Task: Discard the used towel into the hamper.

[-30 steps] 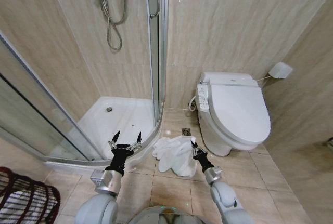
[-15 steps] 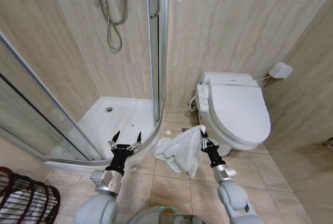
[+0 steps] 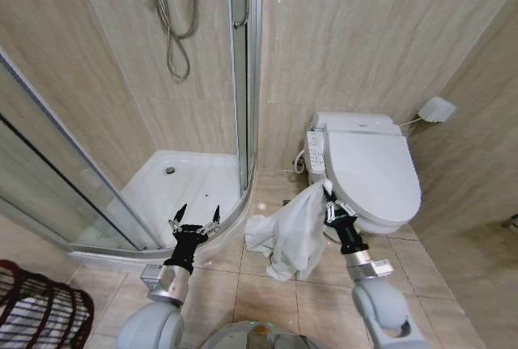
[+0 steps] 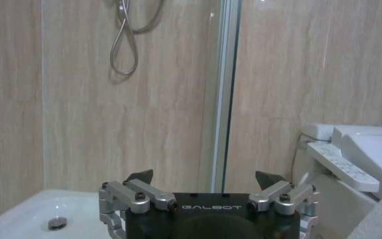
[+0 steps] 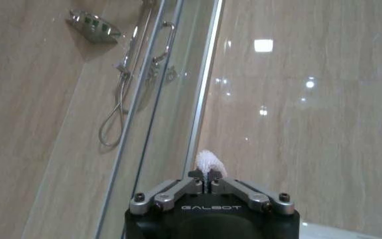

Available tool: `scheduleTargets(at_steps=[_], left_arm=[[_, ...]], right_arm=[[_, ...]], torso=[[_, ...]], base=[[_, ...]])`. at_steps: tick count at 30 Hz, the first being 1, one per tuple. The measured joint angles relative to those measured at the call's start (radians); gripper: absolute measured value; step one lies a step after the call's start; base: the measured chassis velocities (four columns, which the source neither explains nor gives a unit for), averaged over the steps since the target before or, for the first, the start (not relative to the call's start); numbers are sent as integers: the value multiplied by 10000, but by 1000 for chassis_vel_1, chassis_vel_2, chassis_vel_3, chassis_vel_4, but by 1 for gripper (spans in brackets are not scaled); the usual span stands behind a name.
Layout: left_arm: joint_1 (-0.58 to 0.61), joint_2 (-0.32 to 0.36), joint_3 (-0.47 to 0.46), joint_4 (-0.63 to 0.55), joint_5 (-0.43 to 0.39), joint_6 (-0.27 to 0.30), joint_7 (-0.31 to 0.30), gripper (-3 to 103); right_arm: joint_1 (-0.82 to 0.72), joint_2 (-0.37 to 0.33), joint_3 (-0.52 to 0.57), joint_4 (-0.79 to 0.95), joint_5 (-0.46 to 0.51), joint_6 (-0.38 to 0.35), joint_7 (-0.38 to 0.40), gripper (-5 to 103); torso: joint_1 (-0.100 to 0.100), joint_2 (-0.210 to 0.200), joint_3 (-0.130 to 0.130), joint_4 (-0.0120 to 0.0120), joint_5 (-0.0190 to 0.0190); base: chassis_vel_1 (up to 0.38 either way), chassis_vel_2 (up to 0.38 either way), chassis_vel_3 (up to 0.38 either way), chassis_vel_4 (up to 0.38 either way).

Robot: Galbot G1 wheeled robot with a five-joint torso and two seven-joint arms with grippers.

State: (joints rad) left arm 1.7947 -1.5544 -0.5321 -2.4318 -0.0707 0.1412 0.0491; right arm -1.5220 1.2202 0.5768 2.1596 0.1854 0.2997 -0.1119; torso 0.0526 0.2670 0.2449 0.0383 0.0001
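Note:
A white towel point(image 3: 293, 229) hangs in folds from my right gripper point(image 3: 327, 193), which is shut on its top corner beside the toilet; the lower end trails near the tiled floor. In the right wrist view the pinched tip of the towel point(image 5: 209, 161) pokes out above my shut right gripper point(image 5: 206, 175). My left gripper point(image 3: 197, 214) is held still and open over the curved shower edge, nothing between its fingers, also open in the left wrist view point(image 4: 205, 177). The hamper point(image 3: 36, 307), a dark reddish-brown wire basket, stands at the bottom left.
A white toilet point(image 3: 368, 172) with closed lid stands right of the towel. The glass shower enclosure with its white tray point(image 3: 182, 187) fills the left. A floor drain point(image 3: 289, 203) lies between them. Beige tiled walls close in behind.
My right gripper has risen and moved right with the towel, lifting most of it off the floor. The left arm has not moved.

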Motion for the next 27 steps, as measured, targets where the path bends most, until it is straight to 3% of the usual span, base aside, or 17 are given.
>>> scheduleTargets(at_steps=[4,15,23,27], left_arm=[[0,0,1,0,0,0,0,100],[0,0,0,0,0,0,0,100],[0,0,0,0,0,0,-1,100],[0,0,0,0,0,0,0,100]], right_arm=[[300,-319,278,292,590,81,6,2],[1336,-821,185,147,739,223,15,2],[1180,-819,245,310,991,270,115,2],[1172,-621,308,515,677,598,103,2]], torso=[[0,0,0,-1,-3],[0,0,1,1,-1],[0,0,1,-1,-1],[0,0,0,0,0]], base=[[0,0,0,0],[0,0,0,0],[0,0,0,0],[0,0,0,0]])
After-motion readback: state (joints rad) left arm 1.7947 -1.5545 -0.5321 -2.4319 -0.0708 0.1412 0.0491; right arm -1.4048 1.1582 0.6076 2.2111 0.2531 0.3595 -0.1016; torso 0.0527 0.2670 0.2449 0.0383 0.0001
